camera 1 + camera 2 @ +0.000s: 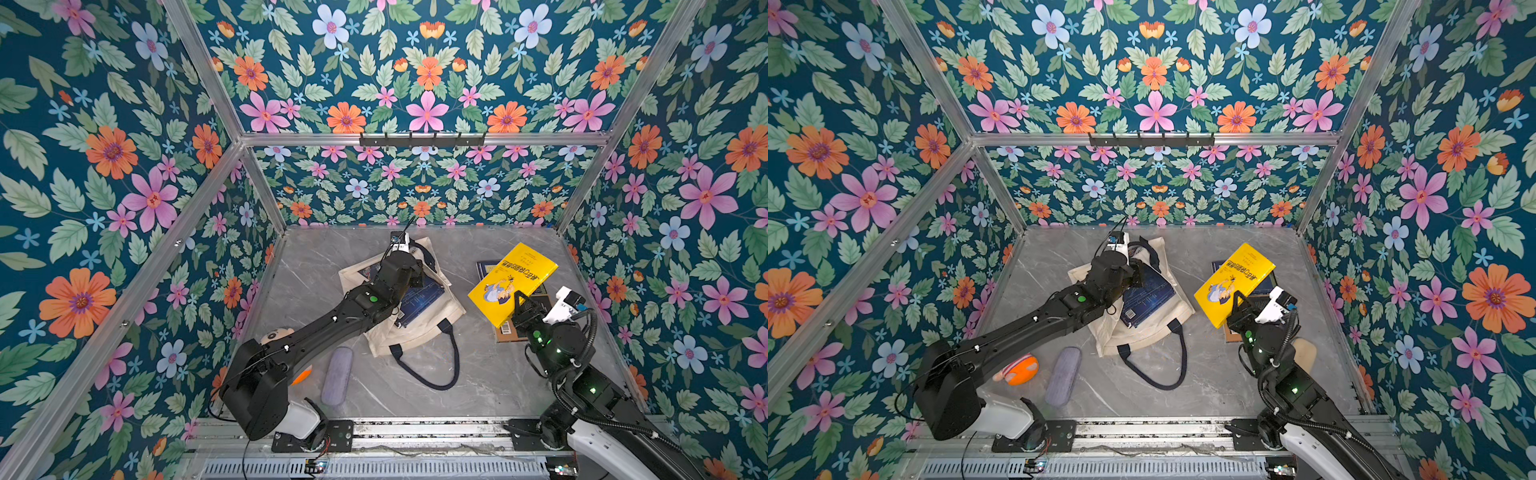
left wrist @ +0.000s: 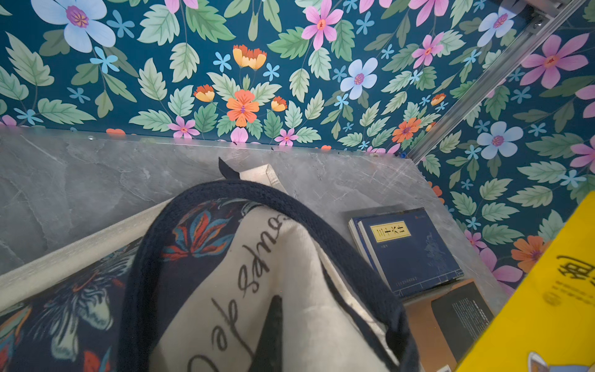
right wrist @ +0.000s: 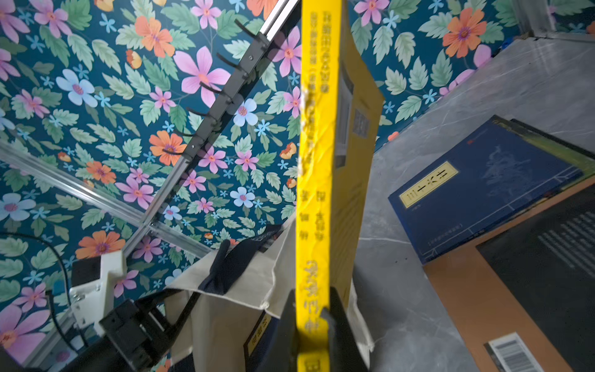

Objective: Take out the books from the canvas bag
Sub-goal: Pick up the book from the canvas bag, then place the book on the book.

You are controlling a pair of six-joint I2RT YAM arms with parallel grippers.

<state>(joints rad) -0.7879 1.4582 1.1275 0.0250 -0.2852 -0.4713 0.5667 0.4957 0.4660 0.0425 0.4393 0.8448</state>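
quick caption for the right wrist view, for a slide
Right gripper clamps the yellow book at its spine; a navy book lies on the grey table.

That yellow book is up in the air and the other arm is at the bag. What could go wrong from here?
1. The right hand pinches the yellow book only at one edge, tilted, near the stacked books; it could slip and land on them.
2. The left hand is shut on the canvas bag, where a navy book pokes out; a tug might drag bag and book together.
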